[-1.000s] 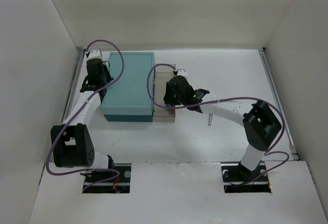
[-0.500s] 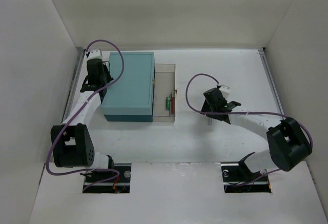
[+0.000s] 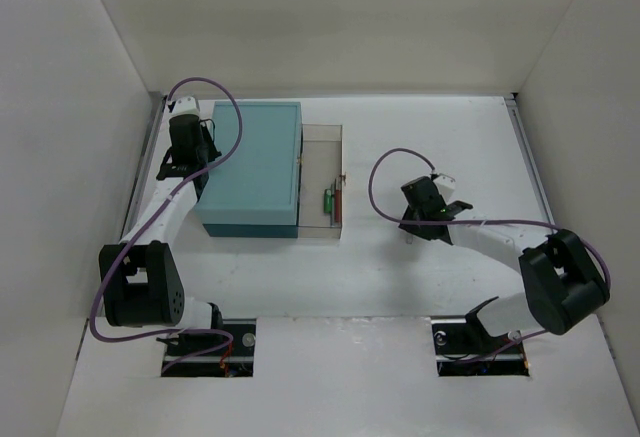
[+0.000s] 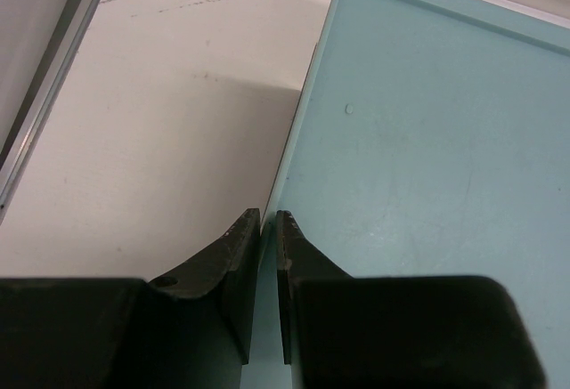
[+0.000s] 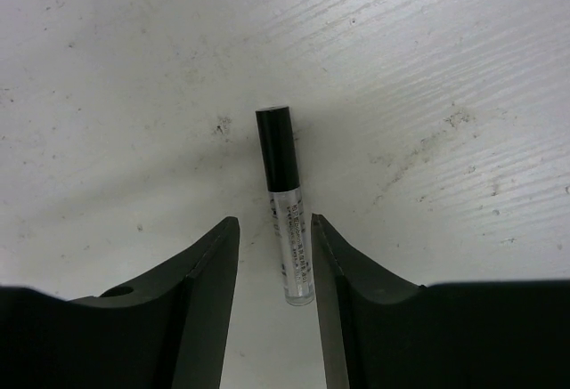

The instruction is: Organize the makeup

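A clear tube with a black cap [image 5: 287,206] lies on the white table; in the top view it [image 3: 409,233] is just below my right gripper. My right gripper [image 5: 274,227] [image 3: 425,219] is open, one finger on each side of the tube, not clamping it. A green pencil [image 3: 326,200] and a red pencil [image 3: 336,202] lie in the clear drawer [image 3: 322,137], pulled out from the teal box [image 3: 252,167]. My left gripper [image 4: 267,220] [image 3: 186,152] is closed on the box's left edge [image 4: 294,140].
White walls enclose the table on three sides. A metal rail [image 4: 44,68] runs along the left wall. A rail also runs along the right table edge [image 3: 540,197].
My right gripper left the clear drawer, swung right and came down over the clear tube. The green and red pencils now lie uncovered in the drawer. The left arm has not moved.
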Controlling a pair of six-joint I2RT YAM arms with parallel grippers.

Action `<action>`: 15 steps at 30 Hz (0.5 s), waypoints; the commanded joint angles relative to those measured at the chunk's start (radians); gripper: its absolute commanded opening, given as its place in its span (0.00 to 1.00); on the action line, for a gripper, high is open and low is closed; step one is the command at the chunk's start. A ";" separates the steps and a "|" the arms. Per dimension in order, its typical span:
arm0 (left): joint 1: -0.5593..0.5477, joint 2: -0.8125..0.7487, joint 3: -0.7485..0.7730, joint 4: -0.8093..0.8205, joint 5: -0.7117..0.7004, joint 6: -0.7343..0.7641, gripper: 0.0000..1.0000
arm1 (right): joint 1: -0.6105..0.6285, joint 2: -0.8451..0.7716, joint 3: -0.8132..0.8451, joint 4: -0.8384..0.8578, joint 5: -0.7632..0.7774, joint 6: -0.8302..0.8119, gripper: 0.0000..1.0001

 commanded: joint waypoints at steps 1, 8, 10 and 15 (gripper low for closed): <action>-0.034 -0.001 -0.055 -0.206 0.085 -0.008 0.10 | -0.010 -0.028 0.000 0.023 -0.002 0.014 0.44; -0.034 -0.017 -0.057 -0.206 0.085 -0.008 0.10 | -0.010 -0.026 0.000 0.017 -0.005 0.012 0.45; -0.034 -0.021 -0.057 -0.206 0.085 -0.008 0.10 | -0.010 -0.026 0.000 0.020 -0.005 0.003 0.43; -0.038 -0.032 -0.057 -0.206 0.085 -0.008 0.10 | -0.010 -0.041 -0.018 0.042 -0.010 -0.005 0.34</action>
